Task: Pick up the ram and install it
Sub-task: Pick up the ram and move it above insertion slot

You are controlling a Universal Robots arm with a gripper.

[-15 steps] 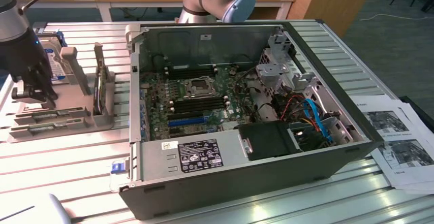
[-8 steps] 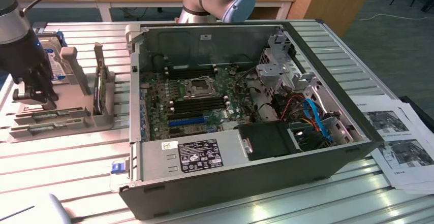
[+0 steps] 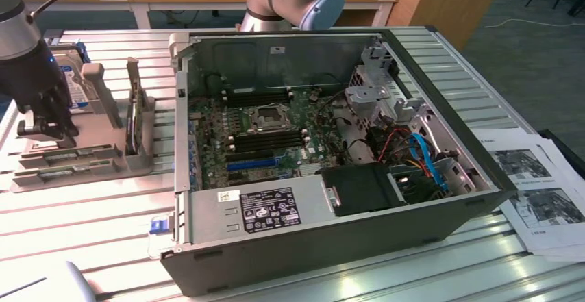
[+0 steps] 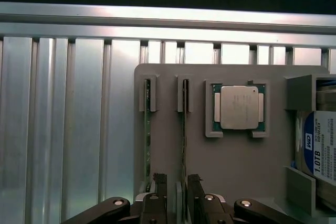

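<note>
Fingers (image 4: 160,198) of the gripper (image 4: 177,187) stand apart, and we see the ram (image 4: 184,129) running on edge between them, a thin green stick upright in a slot of the grey holder (image 4: 241,166). The gap is wider than the stick, and we cannot tell whether either finger touches it. A second stick (image 4: 148,129) stands in the neighbouring slot, parallel to the first and just outside one finger. Beside the two slots we find a processor (image 4: 239,107) lying flat in its square recess. Beyond that, a hard drive (image 4: 321,153) with a blue-and-white label stands between the holder's walls.

In the exterior view we see the arm (image 3: 18,42) hanging over the holder at the exterior view's left, on the slatted metal table (image 3: 82,227). The open computer case (image 3: 320,247) lies just beside the holder. Its motherboard (image 3: 265,137) faces up, with a blue slot strip (image 3: 251,163) near the middle. Printed sheets (image 3: 535,185) lie on the table to the exterior view's right of the case.
</note>
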